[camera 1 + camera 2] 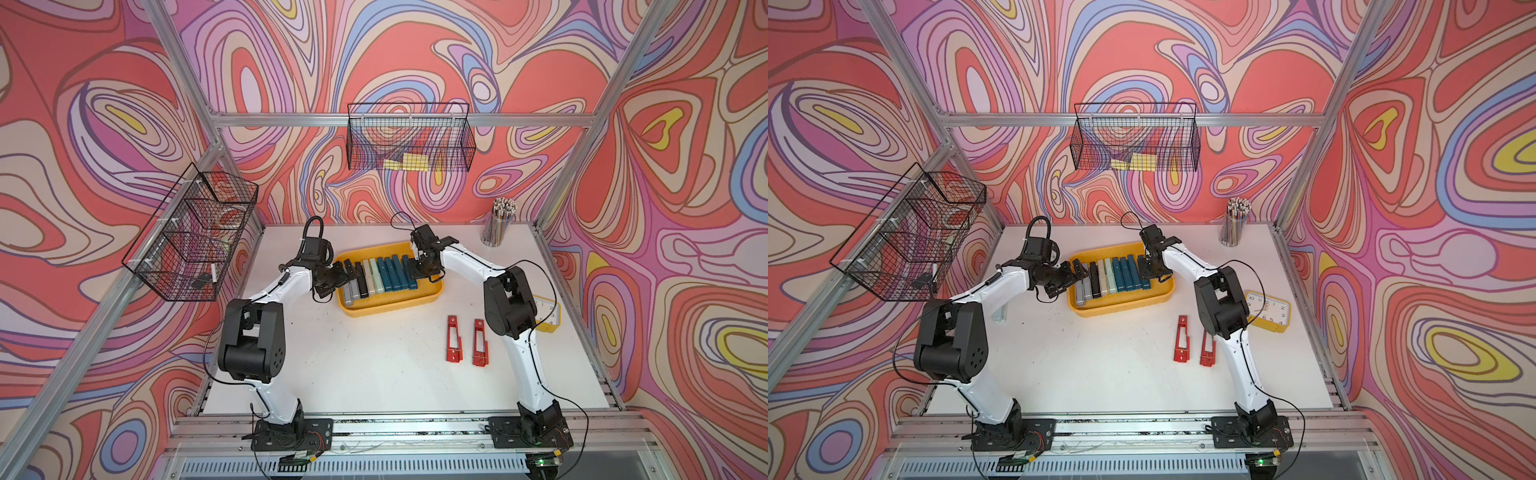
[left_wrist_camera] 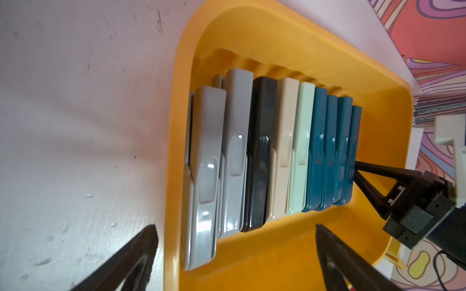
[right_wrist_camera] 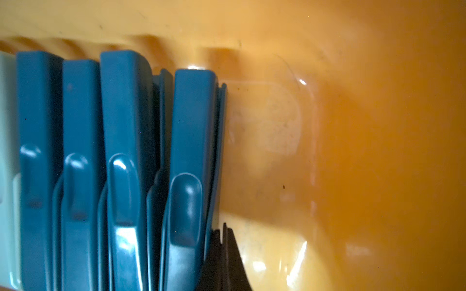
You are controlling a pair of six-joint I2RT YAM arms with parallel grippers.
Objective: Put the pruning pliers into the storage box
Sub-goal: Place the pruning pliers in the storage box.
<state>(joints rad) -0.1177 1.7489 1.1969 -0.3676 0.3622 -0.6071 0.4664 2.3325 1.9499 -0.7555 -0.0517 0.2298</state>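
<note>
Nine slim plastic pruning pliers (image 1: 380, 274) stand in a row inside the shallow yellow plastic storage box (image 1: 390, 306), frame centre. Two red slotted pliers (image 1: 454, 355) lie on the white worktop (image 1: 374, 365), lower right of it. The left tool (image 1: 347, 270) is fully spread and empty at the grey end. The right tool (image 2: 357, 166) is closed and empty, tips against the last teal plier

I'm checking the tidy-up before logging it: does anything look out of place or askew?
Yes. Two red pliers lie on the table, outside the storage box. Inside it, the end grey pliers sits out of line, poking further toward one rim than the rest of the row.
</note>
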